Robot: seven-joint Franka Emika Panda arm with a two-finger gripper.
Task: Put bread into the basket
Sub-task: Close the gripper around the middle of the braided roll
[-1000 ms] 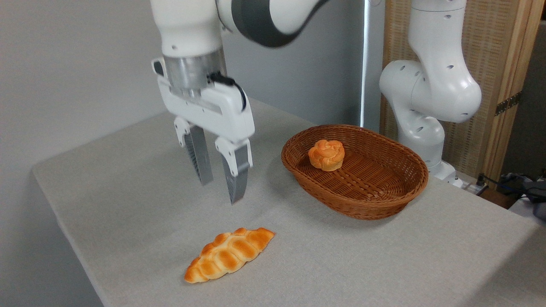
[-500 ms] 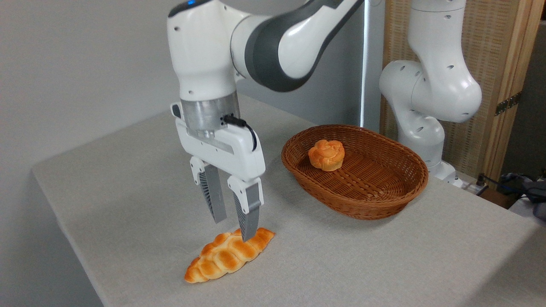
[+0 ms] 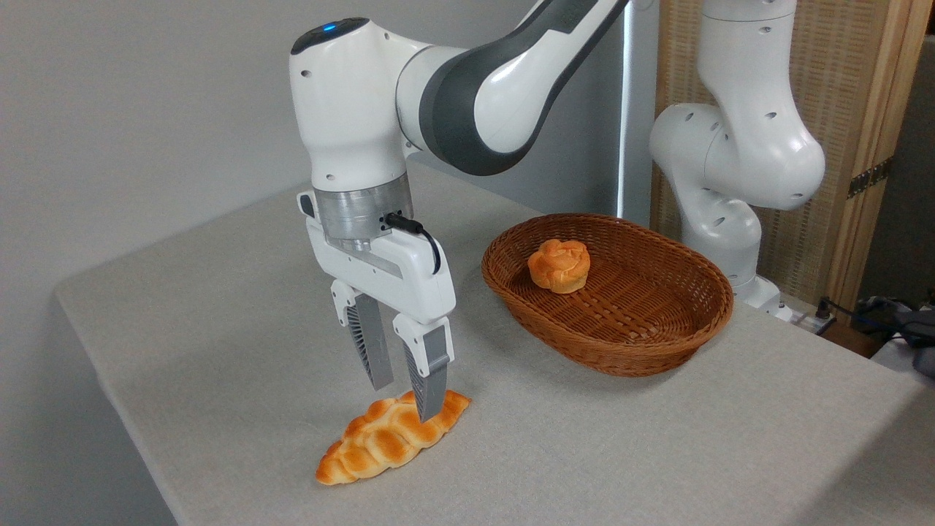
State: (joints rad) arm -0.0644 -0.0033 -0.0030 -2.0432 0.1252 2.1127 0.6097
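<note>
The bread [image 3: 387,438], a long braided golden-orange loaf, lies flat on the grey cloth near the table's front left. My gripper [image 3: 405,402] hangs just over the loaf's upper right end, open. One fingertip overlaps that end in the picture and the other stands behind the loaf; whether either touches it I cannot tell. Nothing is held between the fingers. The basket [image 3: 584,351], an oval reddish-brown wicker one, stands to the right and further back, well apart from the loaf.
A small round orange bun [image 3: 559,264] sits inside the basket near its far left end. The arm's white base [image 3: 730,168] rises behind the basket. The table's front edge is out of view below the loaf, and its left edge is near.
The gripper has come down and forward from well above the cloth to just over the loaf's right end, staying open. The bread and basket have not moved.
</note>
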